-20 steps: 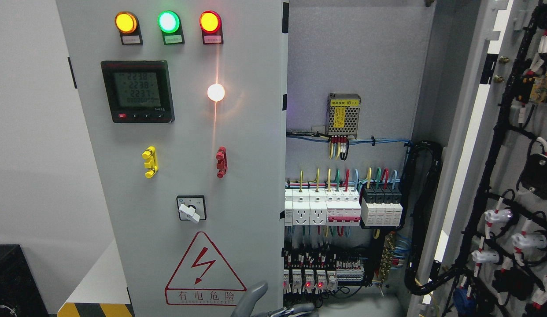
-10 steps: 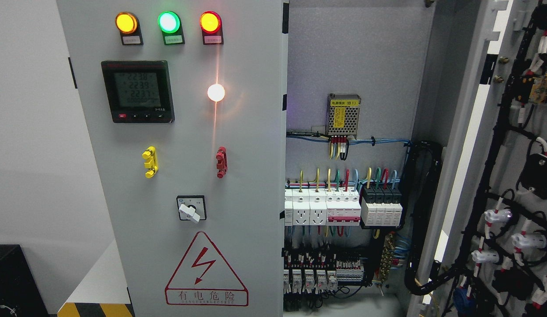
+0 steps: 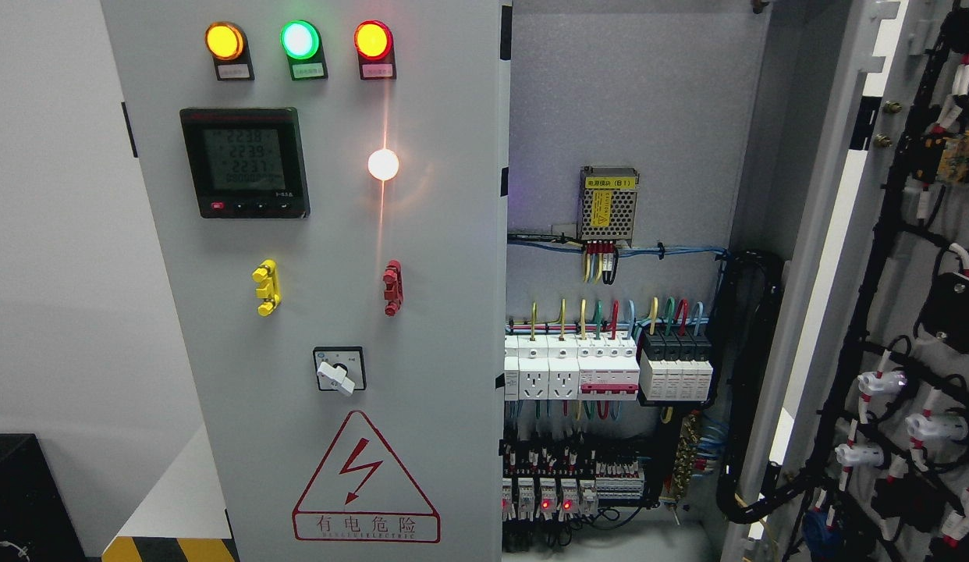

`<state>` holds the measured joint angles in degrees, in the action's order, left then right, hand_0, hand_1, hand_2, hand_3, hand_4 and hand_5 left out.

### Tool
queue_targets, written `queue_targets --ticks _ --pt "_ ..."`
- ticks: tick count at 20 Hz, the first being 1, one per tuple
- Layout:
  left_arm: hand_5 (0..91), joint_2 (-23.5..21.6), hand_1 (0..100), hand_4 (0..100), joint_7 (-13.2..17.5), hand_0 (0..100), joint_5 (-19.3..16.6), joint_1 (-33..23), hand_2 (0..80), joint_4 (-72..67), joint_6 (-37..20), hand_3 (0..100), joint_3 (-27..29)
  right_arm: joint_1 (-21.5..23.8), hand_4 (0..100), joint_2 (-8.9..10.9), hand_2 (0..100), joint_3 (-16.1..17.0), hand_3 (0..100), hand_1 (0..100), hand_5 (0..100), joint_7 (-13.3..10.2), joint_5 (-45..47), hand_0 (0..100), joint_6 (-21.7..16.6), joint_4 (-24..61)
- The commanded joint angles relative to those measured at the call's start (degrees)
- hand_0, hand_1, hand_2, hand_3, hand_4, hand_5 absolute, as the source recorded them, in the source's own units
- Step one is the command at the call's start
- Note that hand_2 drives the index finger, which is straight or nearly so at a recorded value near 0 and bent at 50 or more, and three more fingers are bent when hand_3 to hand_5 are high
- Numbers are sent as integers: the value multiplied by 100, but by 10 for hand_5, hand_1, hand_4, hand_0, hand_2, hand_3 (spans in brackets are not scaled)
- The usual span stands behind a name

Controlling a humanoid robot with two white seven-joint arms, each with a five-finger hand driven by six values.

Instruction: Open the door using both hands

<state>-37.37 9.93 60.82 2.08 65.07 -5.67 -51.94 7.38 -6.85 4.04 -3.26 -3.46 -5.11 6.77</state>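
Note:
A grey electrical cabinet fills the view. Its left door (image 3: 445, 234) is closed and carries three lit lamps (image 3: 299, 39), a digital meter (image 3: 244, 162), a white lamp (image 3: 383, 164), yellow and red handles (image 3: 266, 287), a rotary switch (image 3: 338, 369) and a red warning triangle (image 3: 365, 484). The right door (image 3: 913, 257) is swung wide open at the right, its inner side showing black cable bundles. The cabinet interior (image 3: 609, 367) shows breakers and coloured wires. Neither hand is in view.
A power supply box (image 3: 608, 204) is mounted on the back panel. A black object (image 3: 20, 499) stands at the lower left. A yellow and black striped strip (image 3: 168, 549) lies on the floor beside the cabinet. A white wall is at the left.
A grey hand at the bottom edge near the left door's lower right corner one second ago has dropped out of view. The doors have not moved.

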Motion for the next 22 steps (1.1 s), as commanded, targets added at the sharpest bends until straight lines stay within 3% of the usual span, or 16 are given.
queue_targets --ticks 1,10,12,15,19,22 --pt "0 801 0 0 0 0 -115 -340 0 -2769 -13 0 211 0 0 0 0 0 0 0 0 9 3 0 2 0" --pt "0 1987 0 0 53 0 -369 -419 0 -4914 -13 0 624 0 0 0 0 0 0 0 0 9 3 0 2 0" --pt "0 2171 0 0 176 0 -649 -428 0 -5222 -4 0 641 0 0 0 0 0 0 0 0 10 -6 0 2 0" --pt "0 2689 0 0 229 0 -1343 -384 0 -6064 -4 0 703 0 0 0 0 0 0 0 0 9 3 0 2 0" --pt "0 3138 0 0 229 0 -2090 -331 0 -6927 -4 0 1404 0 0 0 0 0 0 0 0 1 -6 0 2 0" --pt "0 3183 0 0 229 0 -2618 -314 0 -7148 -13 0 2027 0 0 0 0 0 0 0 0 1 -6 0 2 0"
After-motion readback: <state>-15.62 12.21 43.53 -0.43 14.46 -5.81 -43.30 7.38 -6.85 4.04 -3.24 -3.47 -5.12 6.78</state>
